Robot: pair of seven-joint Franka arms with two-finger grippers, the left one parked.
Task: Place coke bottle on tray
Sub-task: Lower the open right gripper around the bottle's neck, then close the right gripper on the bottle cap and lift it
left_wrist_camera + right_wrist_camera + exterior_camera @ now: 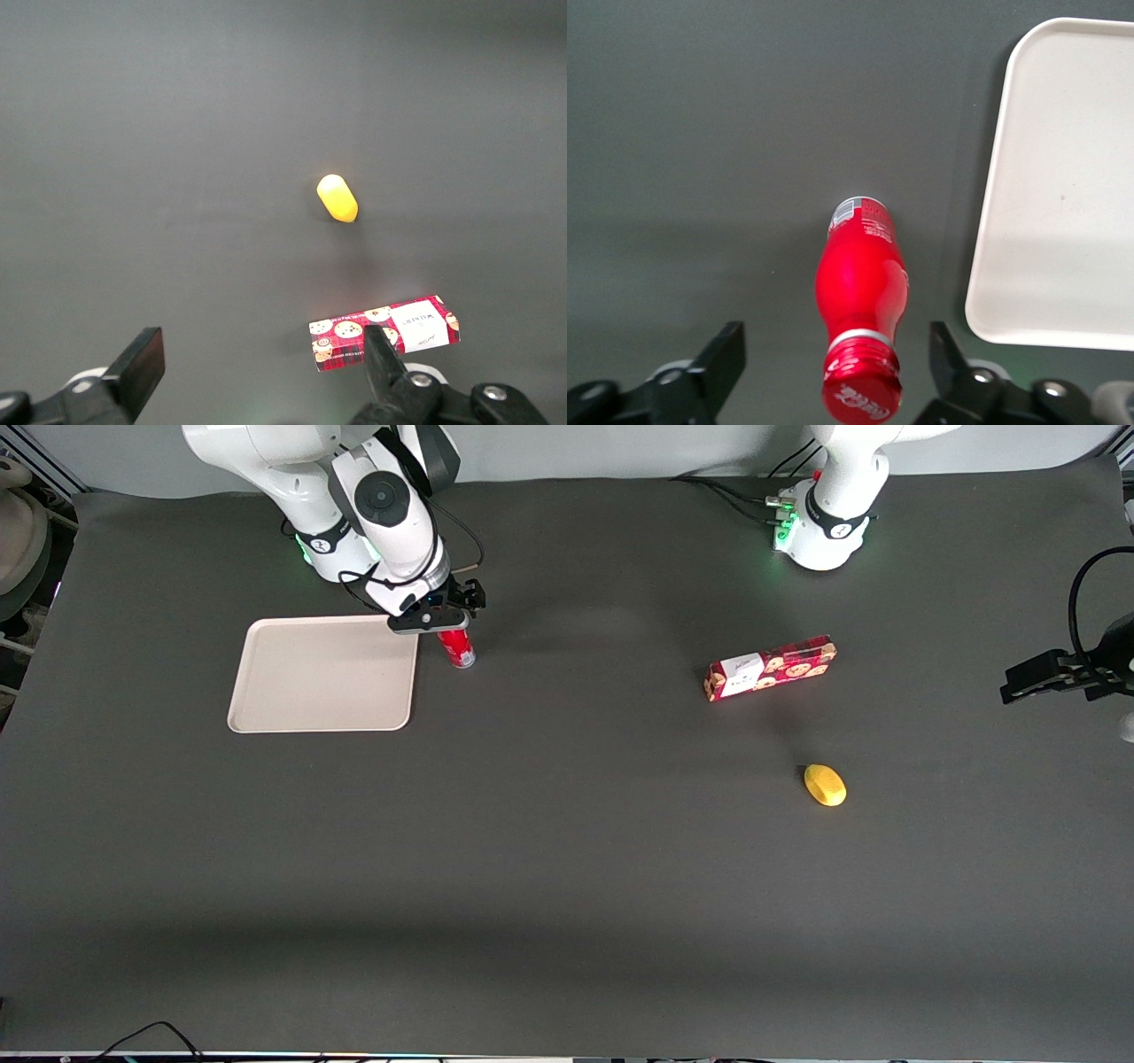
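Bottle first: small slim coke bottle [861, 305], glossy red plastic, red ribbed cap with white script on top, thin silvery ring under the cap, white lettering on the lower body, silvery base. Narrow at the neck, fuller through the middle, pinched in again near the bottom. Standing upright on the desk [567, 868], just beside the tray's [323, 676] corner nearest the working arm's base, not touching the rim. Not on the tray yet.

Hand [833, 359] hanging right over the bottle, black fingers [725, 354] spread wide, one each side of the cap, clear gap on both sides, nothing pinched. Same thing in the front view: hand [438, 617] sitting above the bottle [457, 648], covering the cap.

Tray: flat, beige, matte, rectangular with rounded corners and a low raised rim, plain surface, easily the biggest thing around. Looks like smooth plastic, a couple of tiny specks on it.

Desk covered in dark grey matte material, soft-looking, no shine.

Well away from the tray, toward the parked arm's end: red cookie box [771, 668], long rectangular carton with printed cookie pictures and a white label, lying flat. Nearer the front camera than the box: small yellow lemon-like thing [825, 785], rounded oval, smooth skin. Both also showing in the left wrist view, box [385, 332] and yellow thing [337, 197] well apart.
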